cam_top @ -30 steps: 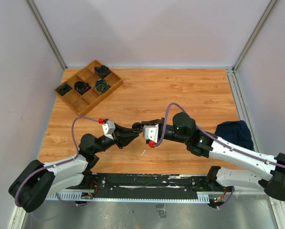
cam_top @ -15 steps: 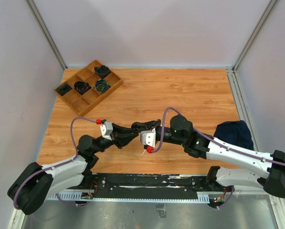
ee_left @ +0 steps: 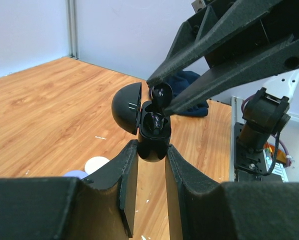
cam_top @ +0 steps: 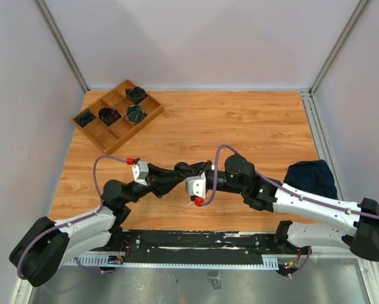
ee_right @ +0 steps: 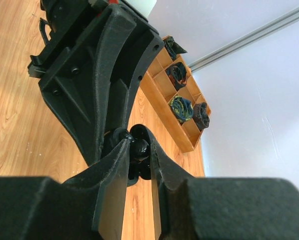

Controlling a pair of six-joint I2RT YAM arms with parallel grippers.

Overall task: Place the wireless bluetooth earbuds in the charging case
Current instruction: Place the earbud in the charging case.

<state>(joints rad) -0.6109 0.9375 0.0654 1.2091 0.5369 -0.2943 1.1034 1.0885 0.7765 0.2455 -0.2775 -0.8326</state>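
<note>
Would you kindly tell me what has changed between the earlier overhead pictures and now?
The right gripper, shut on a small black earbud, slid left and slightly toward the near edge, closing on the left gripper, which grips an open round black charging case; the earbud now sits just above its opening. No grasp or release is visible. The wooden compartment tray and dark blue cloth stayed put.

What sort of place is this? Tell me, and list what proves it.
Probably a robot test cell: a wood-grain tabletop boxed in by plain pale panel walls on metal rails, with the black-and-white left robot arm and right robot arm bolted at its near edge.
</note>
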